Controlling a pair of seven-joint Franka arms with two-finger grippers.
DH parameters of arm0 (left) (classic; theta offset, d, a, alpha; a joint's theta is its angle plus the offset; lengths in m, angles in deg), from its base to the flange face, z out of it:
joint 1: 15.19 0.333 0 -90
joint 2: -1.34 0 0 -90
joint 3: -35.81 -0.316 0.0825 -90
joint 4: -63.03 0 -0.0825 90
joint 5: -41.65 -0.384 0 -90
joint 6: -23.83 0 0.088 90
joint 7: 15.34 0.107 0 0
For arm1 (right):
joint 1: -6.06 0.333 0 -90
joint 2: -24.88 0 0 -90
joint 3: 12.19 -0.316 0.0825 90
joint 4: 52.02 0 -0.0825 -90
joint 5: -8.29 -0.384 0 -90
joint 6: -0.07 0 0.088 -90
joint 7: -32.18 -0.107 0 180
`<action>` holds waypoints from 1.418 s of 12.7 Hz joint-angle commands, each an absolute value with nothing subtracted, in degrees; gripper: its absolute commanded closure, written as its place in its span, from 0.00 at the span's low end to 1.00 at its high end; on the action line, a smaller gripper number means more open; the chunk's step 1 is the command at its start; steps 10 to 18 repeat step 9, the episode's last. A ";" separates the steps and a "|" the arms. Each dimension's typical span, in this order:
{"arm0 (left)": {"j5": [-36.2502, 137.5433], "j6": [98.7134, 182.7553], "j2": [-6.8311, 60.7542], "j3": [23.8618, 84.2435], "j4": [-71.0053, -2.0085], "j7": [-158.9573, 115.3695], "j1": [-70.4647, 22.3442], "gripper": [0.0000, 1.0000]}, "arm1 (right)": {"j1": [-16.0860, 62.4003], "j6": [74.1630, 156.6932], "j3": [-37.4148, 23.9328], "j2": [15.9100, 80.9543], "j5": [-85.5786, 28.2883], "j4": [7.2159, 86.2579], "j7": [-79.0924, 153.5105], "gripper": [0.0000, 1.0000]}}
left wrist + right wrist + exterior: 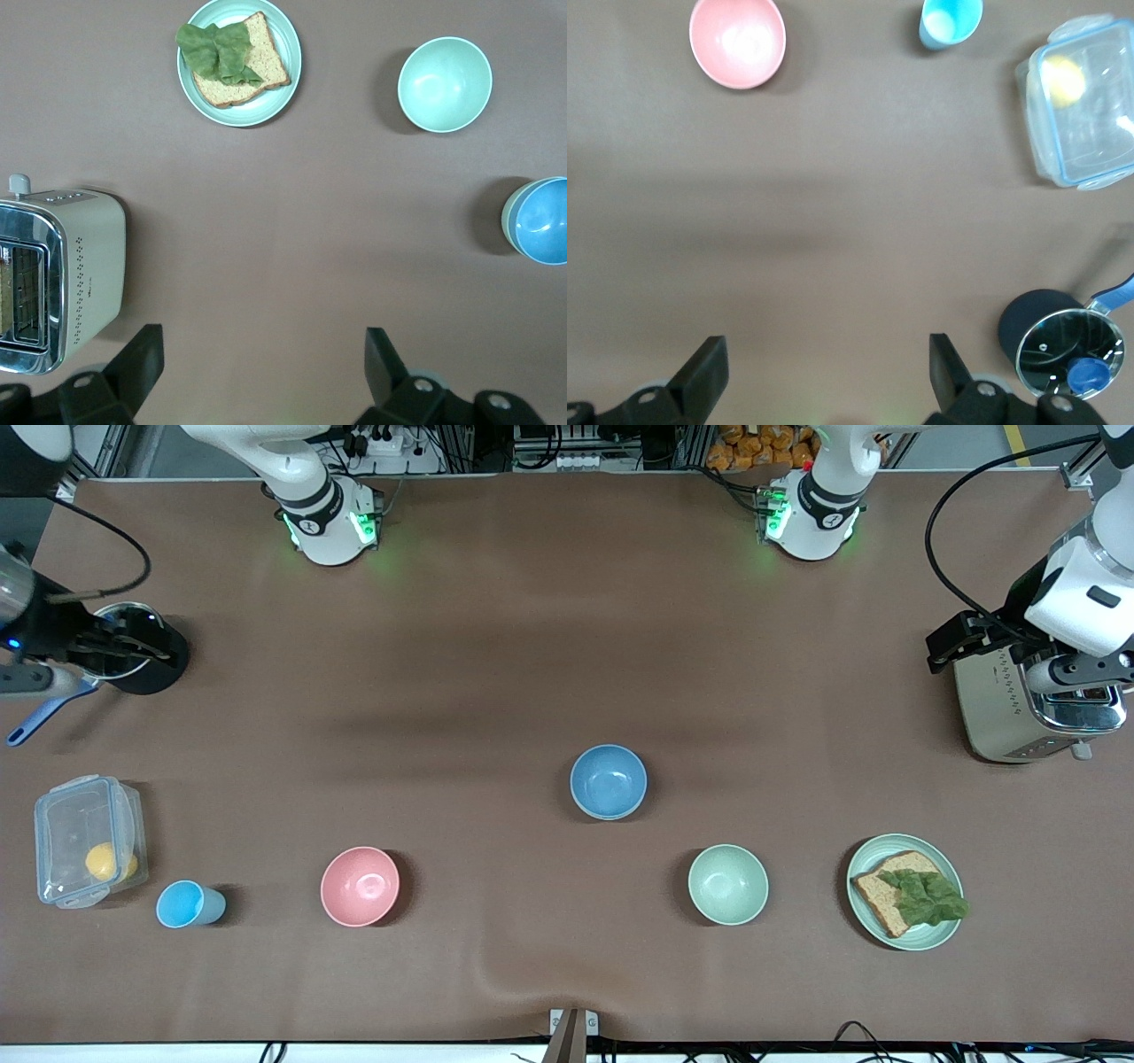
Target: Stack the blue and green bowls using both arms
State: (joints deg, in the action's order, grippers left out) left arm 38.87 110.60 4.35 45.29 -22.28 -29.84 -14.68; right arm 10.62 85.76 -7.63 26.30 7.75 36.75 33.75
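Note:
The blue bowl (pixel 608 781) (pixel 542 221) stands upright near the table's middle. In the left wrist view a sage-green wall shows round its side: it appears to sit nested in the green bowl (pixel 508 221). My left gripper (pixel 263 343) (pixel 1085 677) hangs open and empty above the toaster at the left arm's end of the table. My right gripper (pixel 826 345) (pixel 124 646) hangs open and empty over the lidded pot at the right arm's end. Both are well away from the bowls.
A paler mint-green bowl (pixel 728 884) and a plate with bread and lettuce (pixel 948 934) lie nearer the front camera. So do a pink bowl (pixel 360 886), a light-blue cup (pixel 189 904) and a clear lidded box (pixel 89 852). Toaster (pixel 1032 713) and pot (pixel 133 651) flank the table.

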 commanded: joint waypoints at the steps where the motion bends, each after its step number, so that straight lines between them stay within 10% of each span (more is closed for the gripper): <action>1: 39.72 110.06 3.01 45.22 -23.19 -28.35 -14.66 0.00 | 8.26 85.67 -7.44 26.55 6.97 35.43 34.90 0.00; 18: 39.11 109.79 3.10 44.87 -23.10 -28.26 -14.66 0.00 | 8.08 84.71 -7.44 25.93 7.32 35.43 36.84 0.00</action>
